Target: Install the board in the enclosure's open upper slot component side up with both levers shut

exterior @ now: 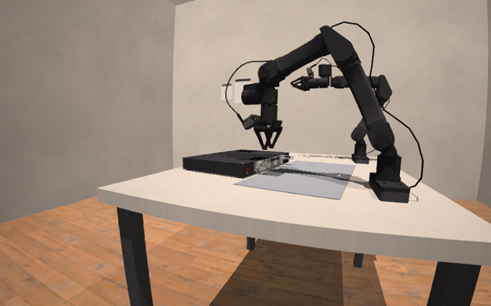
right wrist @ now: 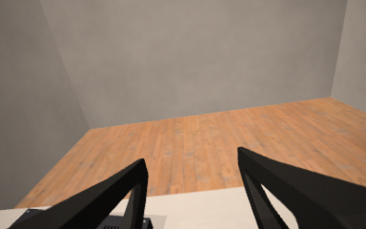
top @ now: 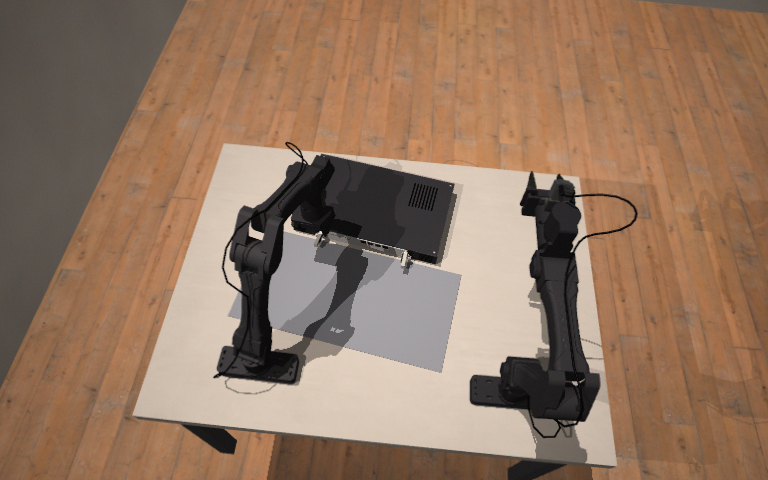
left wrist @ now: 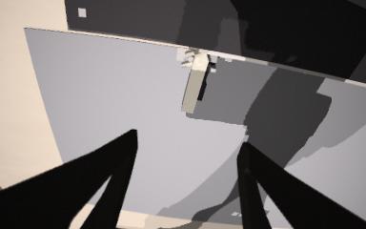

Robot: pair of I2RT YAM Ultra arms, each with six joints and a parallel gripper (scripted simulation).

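The black enclosure [top: 379, 203] stands flat on the table's far half. The board's pale panel [top: 362, 246] shows in the enclosure's front face. Its two levers, one at the left end [top: 320, 240] and one at the right end [top: 405, 260], point out from the panel over the grey mat. The left wrist view shows the left-end lever [left wrist: 193, 86] sticking straight out from the panel. My left gripper [exterior: 268, 140] hangs open and empty above that lever, pointing down, and its fingers are apart from it. My right gripper [top: 529, 186] [right wrist: 191, 160] is open and empty, raised high near the table's far right edge, pointing away.
A grey mat [top: 362, 305] lies in front of the enclosure. The two arm bases [top: 260, 362] [top: 532, 390] stand near the table's front edge. The enclosure [exterior: 235, 161] sits right up against the table's far edge.
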